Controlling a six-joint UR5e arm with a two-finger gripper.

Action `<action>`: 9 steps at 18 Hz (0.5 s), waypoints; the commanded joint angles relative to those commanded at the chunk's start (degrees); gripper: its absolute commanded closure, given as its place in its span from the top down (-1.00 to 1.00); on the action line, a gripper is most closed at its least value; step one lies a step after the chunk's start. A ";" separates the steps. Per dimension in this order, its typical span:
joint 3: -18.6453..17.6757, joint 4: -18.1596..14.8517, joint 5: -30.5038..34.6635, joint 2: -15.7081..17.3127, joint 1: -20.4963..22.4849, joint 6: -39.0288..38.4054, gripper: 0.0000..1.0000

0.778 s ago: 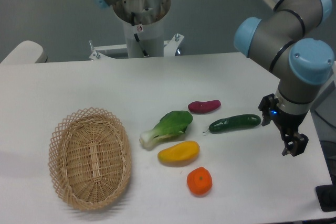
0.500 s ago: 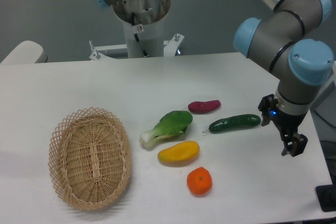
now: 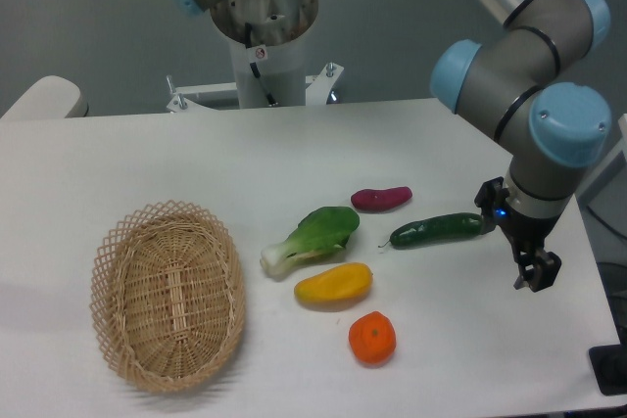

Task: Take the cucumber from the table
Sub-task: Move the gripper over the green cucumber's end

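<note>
— Since the earlier frames our two-finger gripper (image 3: 535,271) has slid a little left, and the wrist now overlaps the right end of the slim, glossy dark green cucumber (image 3: 437,229).

— Where do we find the cucumber exactly?

— Lying flat on the large white table (image 3: 147,163), right of centre, just below the small dark red-purple oblong vegetable (image 3: 381,199) and to the right of the light green leafy bok choy (image 3: 312,237). It touches neither, as far as we can see.

— And our fingers?

— We see them edge-on and dark against the table, and they are spread wide apart. They hold nothing.

— How do we approach well?

— We judge that we should centre over the cucumber's middle, well away from the thin stem tip, turn the fingers across its narrow width, and descend straight. The skin looks slick, so a mid-body grip should stop it from tilting. We also keep clear of the red vegetable, and of the yellow oblong fruit (image 3: 333,283) lower down.
</note>
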 joint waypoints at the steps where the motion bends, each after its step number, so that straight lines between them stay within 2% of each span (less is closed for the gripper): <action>1: -0.97 1.05 0.62 0.00 0.00 0.61 0.99; 4: -5.09 7.01 3.78 0.00 0.00 1.76 0.99; 9: -9.32 11.16 4.84 -0.26 0.53 6.95 0.99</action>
